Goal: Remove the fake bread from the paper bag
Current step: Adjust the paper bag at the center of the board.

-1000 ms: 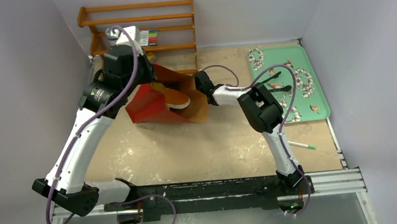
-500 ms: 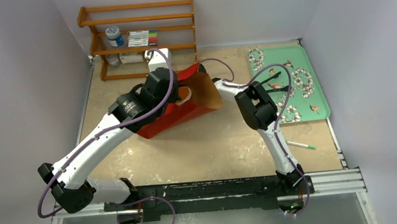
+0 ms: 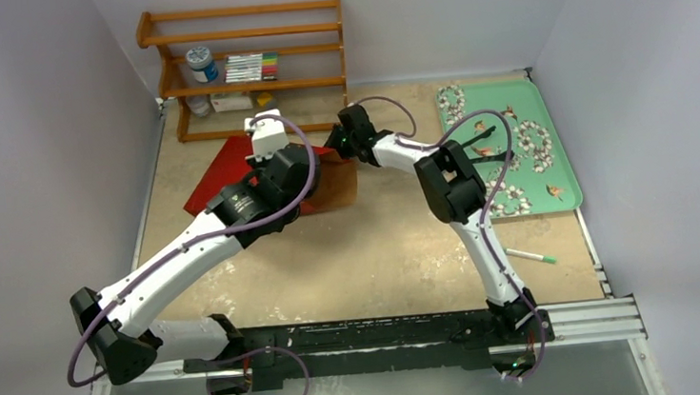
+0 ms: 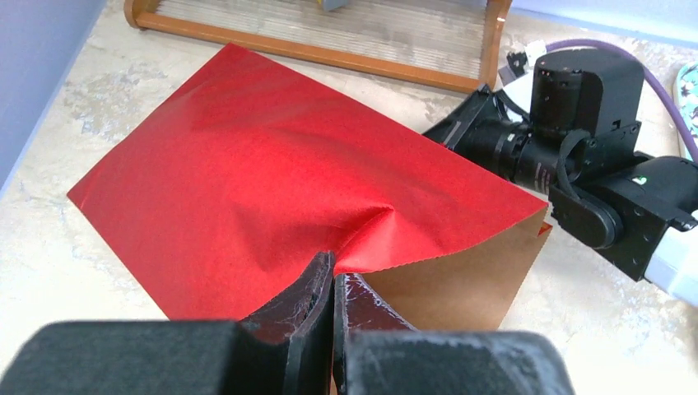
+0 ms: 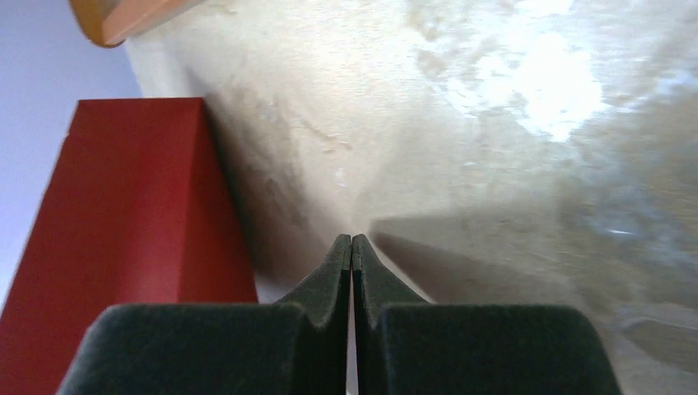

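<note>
One paper bag [image 4: 272, 173], one green tray [image 3: 485, 90].

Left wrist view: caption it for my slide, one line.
Left gripper pinches the rim of the paper bag held tilted above the table.

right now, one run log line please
paper bag: held up, tilted | left gripper: shut on bag's mouth edge | right gripper: shut, empty, beside bag | fake bread: none in view
</note>
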Available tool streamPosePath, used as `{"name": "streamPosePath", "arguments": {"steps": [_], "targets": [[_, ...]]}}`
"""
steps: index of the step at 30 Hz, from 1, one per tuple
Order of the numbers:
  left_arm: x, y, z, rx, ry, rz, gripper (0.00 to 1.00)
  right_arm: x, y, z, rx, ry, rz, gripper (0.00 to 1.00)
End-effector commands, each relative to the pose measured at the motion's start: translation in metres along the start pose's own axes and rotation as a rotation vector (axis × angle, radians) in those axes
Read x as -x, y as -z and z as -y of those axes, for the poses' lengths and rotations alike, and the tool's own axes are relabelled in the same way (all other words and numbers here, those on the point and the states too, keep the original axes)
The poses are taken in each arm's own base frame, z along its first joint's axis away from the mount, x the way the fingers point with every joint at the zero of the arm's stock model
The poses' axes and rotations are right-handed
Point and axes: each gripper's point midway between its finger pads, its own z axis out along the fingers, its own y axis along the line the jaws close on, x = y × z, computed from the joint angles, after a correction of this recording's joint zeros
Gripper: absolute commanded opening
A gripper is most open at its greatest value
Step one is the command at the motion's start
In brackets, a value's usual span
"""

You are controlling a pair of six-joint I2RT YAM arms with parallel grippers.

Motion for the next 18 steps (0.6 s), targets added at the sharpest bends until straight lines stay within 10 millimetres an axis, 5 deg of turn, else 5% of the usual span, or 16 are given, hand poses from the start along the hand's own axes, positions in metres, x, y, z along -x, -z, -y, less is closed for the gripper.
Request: {"name": "streamPosePath", "arguments": {"steps": [1, 6, 12, 18], "targets": [[0.023, -0.006, 0.014, -0.003, 0.060, 0.073, 0.00, 0.017, 0.019, 0.003, -0.037, 0.055, 0.036, 0.00], [0.017, -0.015, 0.026, 0.008, 0.021, 0.043, 0.00, 0.050, 0.056, 0.005, -0.096, 0.161, 0.157, 0.03], [0.011, -0.011, 0.021, -0.001, 0.024, 0.021, 0.00, 0.099, 0.119, 0.000, -0.246, 0.270, 0.329, 0.25], [0.007, 0.002, -0.003, 0.010, 0.051, 0.018, 0.00, 0.128, 0.173, 0.004, -0.361, 0.290, 0.526, 0.81]]}}
